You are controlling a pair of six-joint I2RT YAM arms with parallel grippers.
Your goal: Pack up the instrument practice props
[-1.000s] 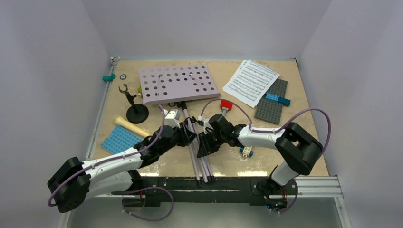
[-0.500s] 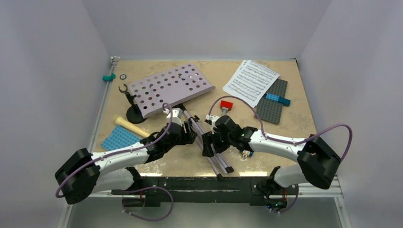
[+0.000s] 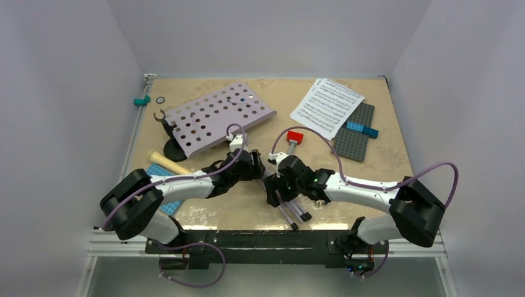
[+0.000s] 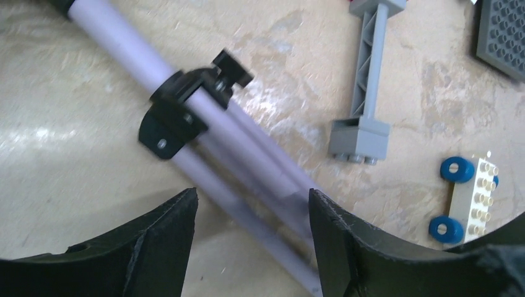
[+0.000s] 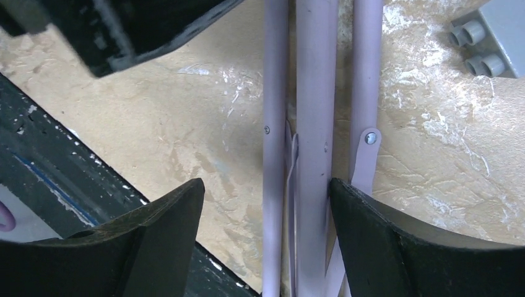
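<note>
Music stand has rotated, lilac legs folded together.

- I see a beige marbled tabletop under soft, even light.
- Plain pale walls close it in: left wall, far wall, right wall.
- A black beam spans the near edge, and a metal rail lines the left.

The table has a marbled beige, stone-like top with a faint sheen. The stand's legs are smooth lilac tubes, satin like painted metal; their clamp is black plastic. The left gripper has matt, grainy black plastic fingers. The grey brick is glossy plastic. The pages are matt white paper.
</note>
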